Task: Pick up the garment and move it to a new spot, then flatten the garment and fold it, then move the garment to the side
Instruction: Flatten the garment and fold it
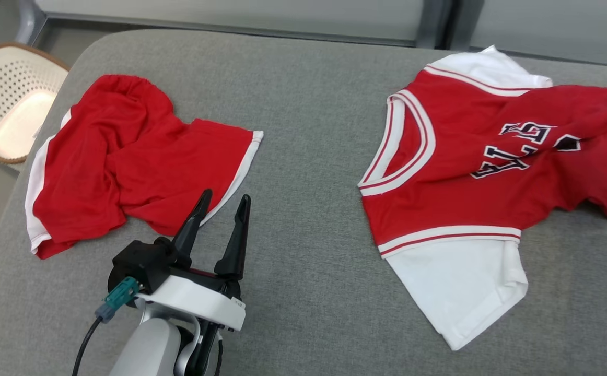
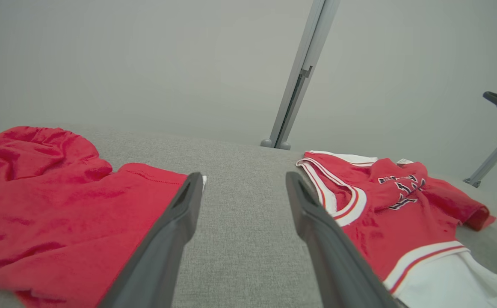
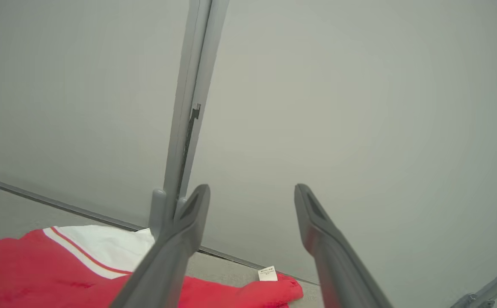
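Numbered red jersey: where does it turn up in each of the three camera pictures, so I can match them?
Head view: the jersey lies on the right half of the grey surface.
Left wrist view: right of centre, in the lower half.
Right wrist view: bottom left corner.
Shared landmark: the grey upright post standing behind the jersey's far edge.

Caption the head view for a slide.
Open left pincer beside crumpled red fabric shorts; red-and-white numbered jersey spread on grey padded surface.

Soft, even light; you get sharp pictures.
Right of the left gripper [image 1: 225, 197], the red-and-white jersey [image 1: 439, 209] throws a faint shadow; wrist views bend at edges.
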